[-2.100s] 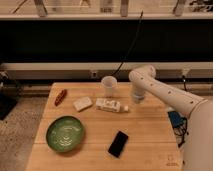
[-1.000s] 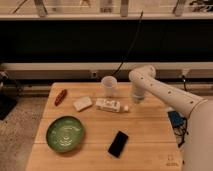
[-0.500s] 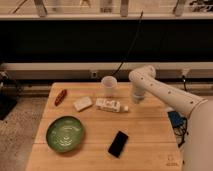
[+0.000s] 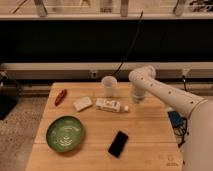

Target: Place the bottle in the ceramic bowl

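Note:
The white bottle (image 4: 110,105) lies on its side near the middle of the wooden table (image 4: 150,135), its small cap pointing right. The green ceramic bowl (image 4: 65,133) sits at the table's front left, holding nothing. My gripper (image 4: 136,98) hangs at the end of the white arm, just right of the bottle's cap end and close above the table. It holds nothing that I can see.
A white cup (image 4: 108,86) stands behind the bottle. A pale rectangular block (image 4: 82,103) lies left of the bottle, and a red-brown item (image 4: 60,96) near the left edge. A black phone (image 4: 118,144) lies at the front, right of the bowl.

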Tool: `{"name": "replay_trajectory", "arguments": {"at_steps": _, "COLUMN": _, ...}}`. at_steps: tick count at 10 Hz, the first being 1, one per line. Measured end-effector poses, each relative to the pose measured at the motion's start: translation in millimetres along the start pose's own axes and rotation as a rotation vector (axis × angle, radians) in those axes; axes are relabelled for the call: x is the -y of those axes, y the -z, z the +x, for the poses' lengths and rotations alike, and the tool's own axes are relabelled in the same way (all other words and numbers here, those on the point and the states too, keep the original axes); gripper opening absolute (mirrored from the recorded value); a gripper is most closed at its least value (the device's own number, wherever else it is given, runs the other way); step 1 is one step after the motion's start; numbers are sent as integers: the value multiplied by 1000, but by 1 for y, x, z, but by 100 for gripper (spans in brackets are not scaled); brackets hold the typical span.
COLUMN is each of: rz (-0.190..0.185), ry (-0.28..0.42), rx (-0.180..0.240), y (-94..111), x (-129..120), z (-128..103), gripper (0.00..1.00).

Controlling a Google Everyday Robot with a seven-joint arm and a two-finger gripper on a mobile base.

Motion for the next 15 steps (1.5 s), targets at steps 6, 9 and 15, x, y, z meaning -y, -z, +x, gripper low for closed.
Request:
{"name": "replay_trajectory", "arguments": {"at_steps": 6, "rz": 20, "ry": 23, "rx": 32, "y": 36, "x": 2, "z": -42, "gripper": 80}}
{"name": "replay_trajectory", "arguments": {"at_steps": 9, "rz": 5, "ry": 16, "rx": 49, "y": 41, "x": 1, "z": -51, "gripper": 80}}
{"name": "replay_trajectory", "arguments": {"at_steps": 15, "rz": -17, "ry": 1, "rx": 85, "y": 21, "x": 1, "z": -83, "gripper": 80}}
